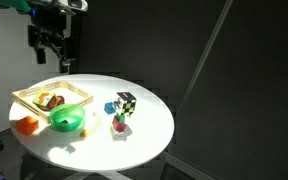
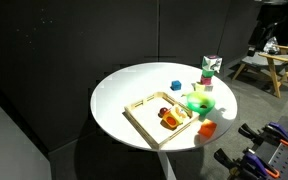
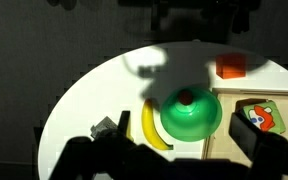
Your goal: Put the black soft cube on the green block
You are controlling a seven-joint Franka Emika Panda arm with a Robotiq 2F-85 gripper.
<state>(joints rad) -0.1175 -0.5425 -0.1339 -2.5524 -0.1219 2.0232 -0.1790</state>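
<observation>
Up high over the round white table (image 1: 144, 150) hangs the gripper (image 1: 52, 55), and its two fingers are spread wide with nothing between them. It sits above the back edge of the table, near the green bowl, well apart from the blocks.

The black soft cube (image 1: 126, 102) has black and pale squares on part of it. In both exterior views it looks like it already sits up on top of something small and pink and green. That could be the green block (image 1: 120, 126), but it is too tiny to be sure. A small blue cube (image 1: 109, 108) sits just beside it.

In the wrist view, the green bowl (image 3: 191, 115) is right below the camera, with a banana (image 3: 152, 125) next to it and an orange block (image 3: 230, 67) farther off. The checked cube does not show there.

What could go wrong? The hand must travel across the table. If it comes down too low on the way, it may bump the bowl or the tray. If it reaches for the cube a bit crooked, it may knock the little stack over, and the small blocks may roll away.
</observation>
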